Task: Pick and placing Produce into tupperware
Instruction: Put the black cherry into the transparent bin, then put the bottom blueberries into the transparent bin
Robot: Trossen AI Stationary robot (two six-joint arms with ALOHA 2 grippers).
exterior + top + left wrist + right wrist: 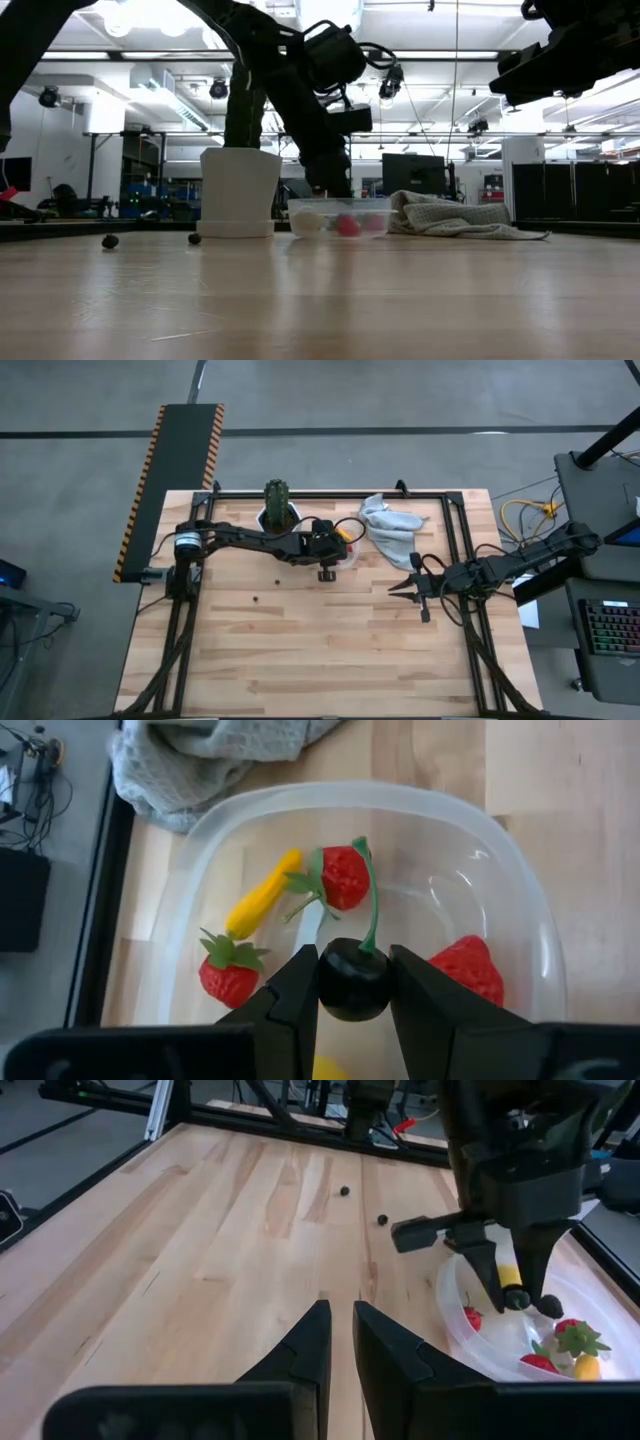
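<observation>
Worktop [300, 650]: pale wood planks in a black frame, two dark arms over it.

Left arm reaches from its base toward the far middle. Left gripper [354, 982] hangs just above the open tub [520, 910], fingers clamped on one dark cherry [353, 986] whose green stem points up between them.

Right arm waits on its own side of the worktop. Right gripper [337, 1342] is held above bare wood, well apart from the tub, fingers nearly together with a narrow gap between the tips.

Grey cloth [388, 525]: one, crumpled, just beyond the tub, on the right arm's side of the left gripper.

Cactus [277, 500] in white pot [240, 192]: one, just beside the tub, on the left arm's base side.

Tub contents below the left gripper, wrist view count: three strawberries [344, 877], [228, 976], [468, 968]; one yellow-orange stick [262, 895]; part of one yellow piece [332, 1069] under the fingers, mostly hidden.

Loose on the worktop: two small dark berries [110, 241], [194, 238], near each other, well apart from both grippers, on the near side of the pot.
</observation>
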